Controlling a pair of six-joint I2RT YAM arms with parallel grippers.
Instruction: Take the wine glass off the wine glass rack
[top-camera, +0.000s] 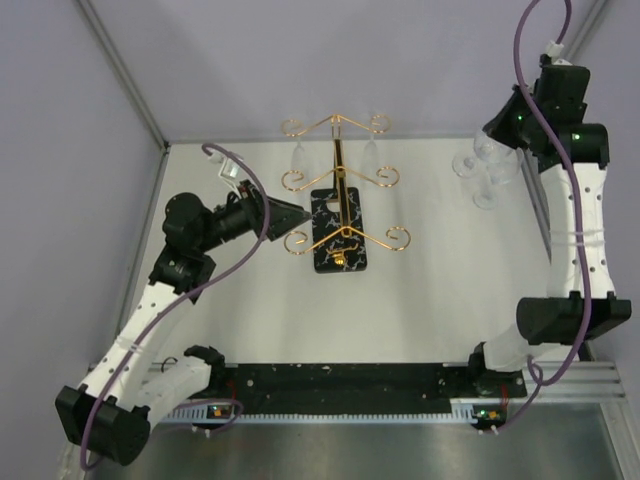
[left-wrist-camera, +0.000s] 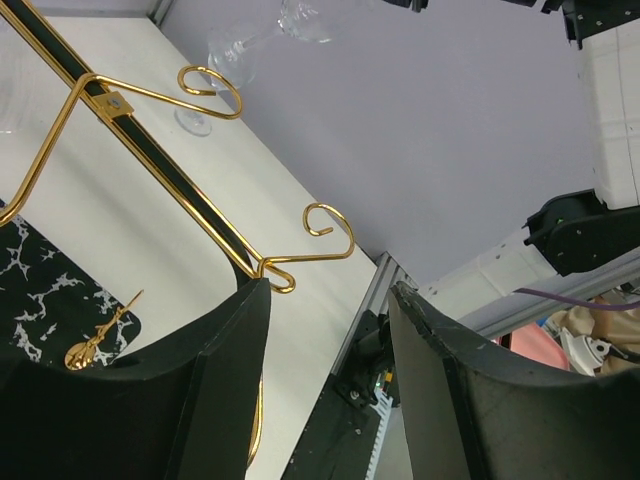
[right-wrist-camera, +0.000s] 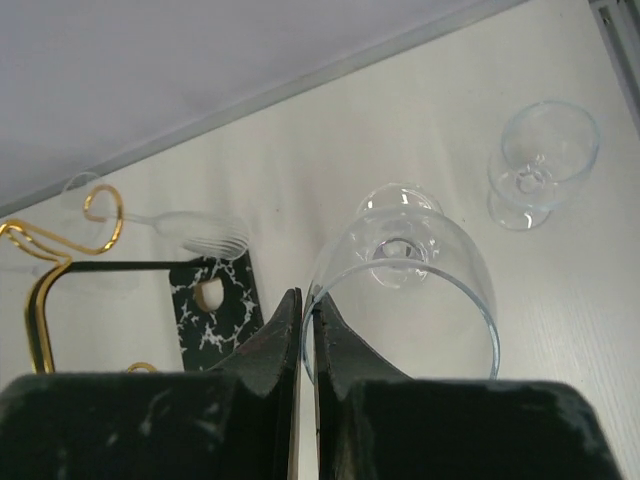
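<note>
The right gripper (right-wrist-camera: 300, 302) has its jaws pinched on the rim of a wine glass (right-wrist-camera: 420, 290) at the worktop's (top-camera: 430, 300) far right, well apart from the wine glass rack (top-camera: 338, 232), beside which the left gripper (left-wrist-camera: 330, 290) has its jaws partly open.

A matte white tabletop (top-camera: 440, 300) fills the middle of the overhead view. Plain pale lavender-grey wall panels (top-camera: 240, 60) close it in at the back and on both sides. A slim silver aluminium corner strut (top-camera: 125, 75) runs diagonally down to the table's far left corner. Along the near edge lies a flat black strip (top-camera: 350, 378), and just below it a narrow white comb-toothed strip (top-camera: 340, 412). A slotted silver aluminium rail (top-camera: 605, 378) continues the black strip to the right. Below that is a brushed grey metal sheet (top-camera: 380, 450). In the left wrist view, a pink object (left-wrist-camera: 530, 350), too blurred to identify, shows beyond the table's edge.
</note>
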